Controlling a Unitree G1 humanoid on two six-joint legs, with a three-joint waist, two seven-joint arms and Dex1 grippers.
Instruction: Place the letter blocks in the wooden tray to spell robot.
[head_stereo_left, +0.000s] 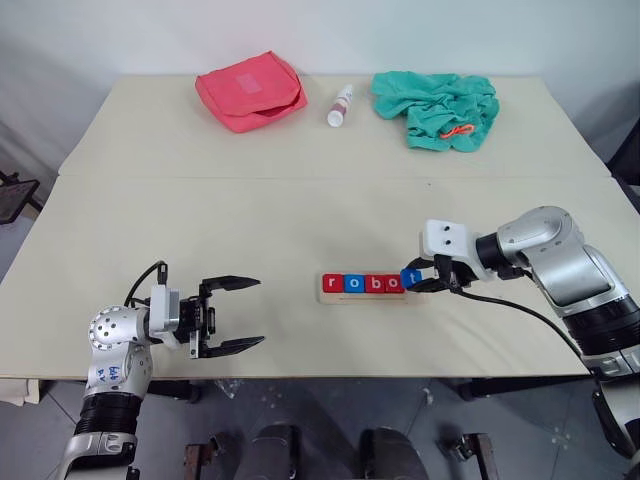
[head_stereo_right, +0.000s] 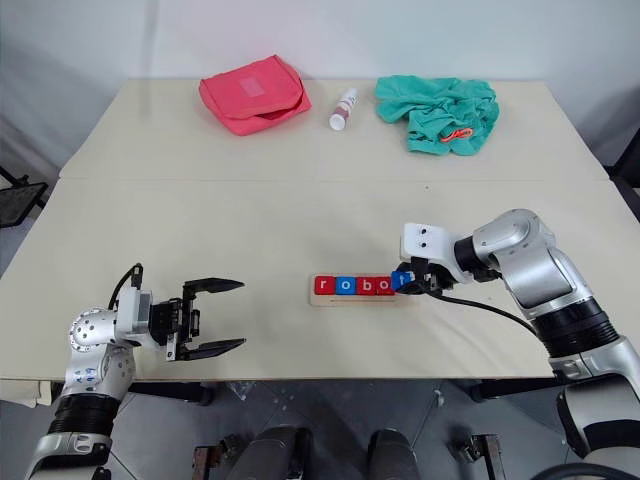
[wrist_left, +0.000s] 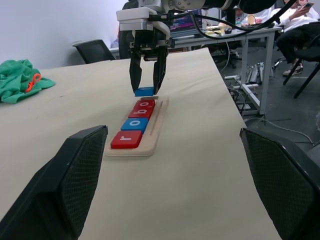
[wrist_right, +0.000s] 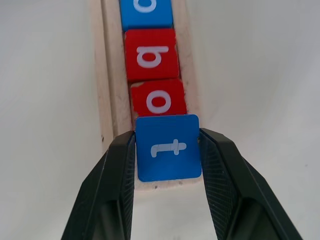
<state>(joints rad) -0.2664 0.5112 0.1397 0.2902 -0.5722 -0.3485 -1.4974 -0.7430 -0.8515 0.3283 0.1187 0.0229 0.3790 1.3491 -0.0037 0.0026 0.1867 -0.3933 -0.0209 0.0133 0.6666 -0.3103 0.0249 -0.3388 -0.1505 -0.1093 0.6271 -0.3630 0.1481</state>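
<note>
Left wrist view, beige table (wrist_left: 210, 165), office desks (wrist_left: 250, 37) behind

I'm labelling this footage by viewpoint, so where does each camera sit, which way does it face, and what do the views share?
Left and right eye views: on the head, looking forward and down over the table; both arms show, left gripper open, right gripper holding the blue t block.
Left wrist view: looks between its own fingers across the table at the wooden tray.
Right wrist view: looks down its own fingers onto the t.
Shared: tray and t block.
</note>
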